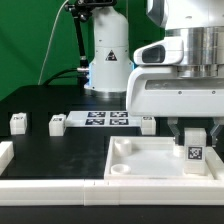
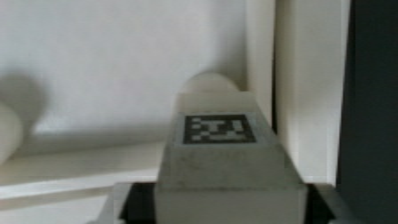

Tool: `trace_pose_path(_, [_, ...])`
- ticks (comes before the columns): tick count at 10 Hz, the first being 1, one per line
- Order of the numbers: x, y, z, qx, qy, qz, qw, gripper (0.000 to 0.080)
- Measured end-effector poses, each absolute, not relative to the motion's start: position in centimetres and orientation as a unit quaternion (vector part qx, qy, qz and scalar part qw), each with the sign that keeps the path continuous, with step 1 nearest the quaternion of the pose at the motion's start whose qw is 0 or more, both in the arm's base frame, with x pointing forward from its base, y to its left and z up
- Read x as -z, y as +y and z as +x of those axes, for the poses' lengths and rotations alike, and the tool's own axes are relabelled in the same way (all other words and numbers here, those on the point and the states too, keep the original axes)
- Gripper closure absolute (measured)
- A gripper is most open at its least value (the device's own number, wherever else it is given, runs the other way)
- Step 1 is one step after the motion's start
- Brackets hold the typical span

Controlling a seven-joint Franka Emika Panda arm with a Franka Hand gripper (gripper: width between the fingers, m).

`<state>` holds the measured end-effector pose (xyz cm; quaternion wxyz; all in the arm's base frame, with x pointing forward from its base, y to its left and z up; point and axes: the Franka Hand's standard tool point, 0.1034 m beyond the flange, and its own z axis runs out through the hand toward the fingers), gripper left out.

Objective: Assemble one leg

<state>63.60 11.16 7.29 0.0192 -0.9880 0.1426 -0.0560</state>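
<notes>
My gripper (image 1: 193, 140) is shut on a leg (image 1: 194, 153), a small white block with a black-and-white tag on its face. It holds the leg upright inside the large white tray-like piece (image 1: 140, 160), near that piece's corner on the exterior view's right. In the wrist view the leg (image 2: 222, 140) fills the middle between my dark fingers (image 2: 139, 205), its far end close to a rounded corner socket and the tray wall. I cannot tell whether the leg touches the tray floor. Three more legs (image 1: 17, 122) (image 1: 56, 123) (image 1: 148, 124) stand on the black table.
The marker board (image 1: 100, 119) lies flat on the table behind the tray. A white L-shaped rail (image 1: 40, 185) runs along the table's front and left edge. The arm's white base (image 1: 108, 60) stands at the back.
</notes>
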Motion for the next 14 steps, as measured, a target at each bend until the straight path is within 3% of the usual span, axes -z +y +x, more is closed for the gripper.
trace_pose_path(8, [-7.17,11.60,63.34,0.041,0.485,-0.872,0.041,0.0508])
trace_pose_path(11, [-7.16,11.57,63.33,0.041,0.478,-0.876,0.042,0.0508])
trace_pose_path(13, [-7.17,11.62,63.33,0.042,0.452,-0.890,0.041,0.0214])
trace_pose_path(14, [-7.17,11.67,63.33,0.044,0.406,-0.912,0.038,0.0214])
